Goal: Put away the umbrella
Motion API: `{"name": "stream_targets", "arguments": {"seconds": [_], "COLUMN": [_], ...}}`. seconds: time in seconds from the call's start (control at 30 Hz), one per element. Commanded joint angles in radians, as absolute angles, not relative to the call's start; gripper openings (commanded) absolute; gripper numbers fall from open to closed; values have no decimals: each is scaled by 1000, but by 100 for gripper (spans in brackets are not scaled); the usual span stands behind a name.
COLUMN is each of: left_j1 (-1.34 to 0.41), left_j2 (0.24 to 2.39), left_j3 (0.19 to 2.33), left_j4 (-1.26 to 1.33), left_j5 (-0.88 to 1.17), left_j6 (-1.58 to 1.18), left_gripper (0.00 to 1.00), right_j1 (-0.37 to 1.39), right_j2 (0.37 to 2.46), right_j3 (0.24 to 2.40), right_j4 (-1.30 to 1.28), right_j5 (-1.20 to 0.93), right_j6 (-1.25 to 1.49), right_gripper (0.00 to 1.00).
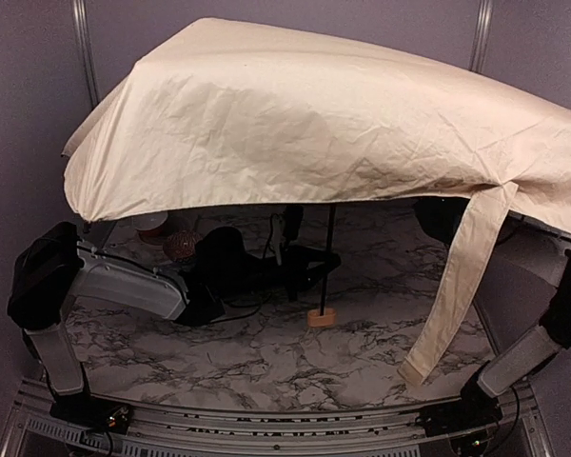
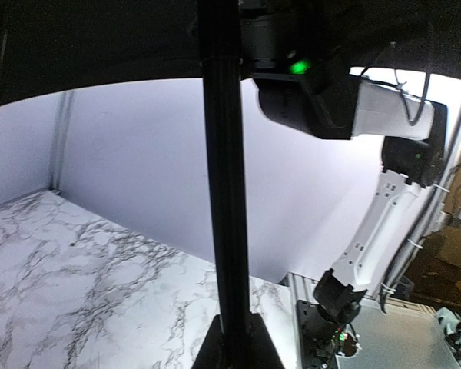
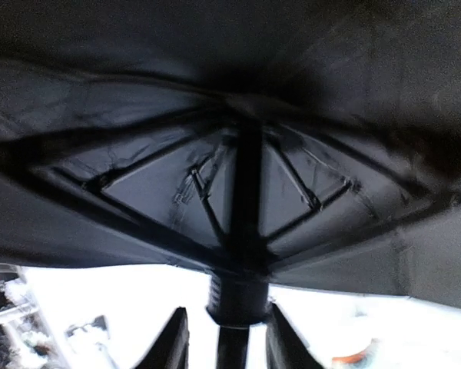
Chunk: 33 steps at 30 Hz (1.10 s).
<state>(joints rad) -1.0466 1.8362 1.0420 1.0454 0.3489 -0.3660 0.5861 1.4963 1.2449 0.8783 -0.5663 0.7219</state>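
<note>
**A:** Top external view, and the umbrella (image 1: 314, 124) is wide open, its cream canopy (image 1: 266, 95) swallowing most of the picture. It is held upright over the bench (image 1: 266, 367), with the small tan knob handle (image 1: 321, 317) above the marble. The thin black shaft (image 1: 329, 252) goes straight up into the shade.

**B:** And the tools? I can't find either from up there.

**A:** Barely. The left arm (image 1: 128, 286) reaches in from the left under the rim, and its end is lost in dark clutter beside the shaft. The right arm (image 1: 523, 357) rises on the right and is hidden behind the fabric.

**B:** So the wrists decide it. Left wrist: the left tool (image 2: 232, 347) is clamped on the shaft, a finger on each side at the bottom edge, both cut off by the frame.

**A:** Right wrist looks up into the black underside, with the ribs (image 3: 138, 223) fanning out, all murky. The right tool (image 3: 229, 344) sits around the collar (image 3: 238, 301) on the shaft, its fingers (image 3: 175, 342) parted. Light shows between one finger and the collar. The other side is too dark to say whether it touches.

**B:** Anything else under there?

**A:** A strap (image 1: 457, 286) hangs from the rim on the right, its end down at the bench. Far back on the left, in the shade, there's a pale round thing (image 1: 152, 227) with a brownish round thing (image 1: 182, 246) just beside it. I can't tell what either is.
</note>
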Motion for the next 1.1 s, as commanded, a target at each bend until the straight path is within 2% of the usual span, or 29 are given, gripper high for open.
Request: {"name": "stream_targets", "arguments": {"seconds": [0.0,0.27,0.4,0.57,0.73,0.8,0.83,0.87,0.9,0.93,1.07], "left_j1": [-1087,-1129,-1130,-1152,-1159,-1158,-1156,-1151,-1138,-1123,-1060], "left_j2": [1737,1744,1745,1748,1746,1739,1736,1733,1730,1726,1707], "left_j3": [1053,1102,1110,1143,1152,1146,1140,1134,1128,1122,1079], "left_j4": [945,821,799,733,710,712,714,720,726,740,841], "left_j5": [64,-153,-166,-245,-252,-218,-188,-133,-68,-3,246], "left_j6": [-204,-107,-106,-57,-44,-46,-46,-47,-58,-73,-161], "left_gripper": [0,0,0,0,0,0,6,25,39,48,66], "right_j1": [606,696,711,717,719,703,692,673,652,632,590], "right_j2": [1401,1396,1398,1394,1392,1388,1388,1388,1391,1396,1427], "right_j3": [1220,1217,1216,1219,1219,1218,1219,1219,1215,1212,1231], "right_j4": [706,578,551,530,526,547,564,595,639,689,850], "right_j5": [-362,-161,-138,-107,-96,-155,-197,-254,-314,-380,-574], "right_j6": [486,271,255,254,258,291,318,357,403,452,596], "right_gripper": [39,52,50,36,2,0,0,0,0,0,0]}}
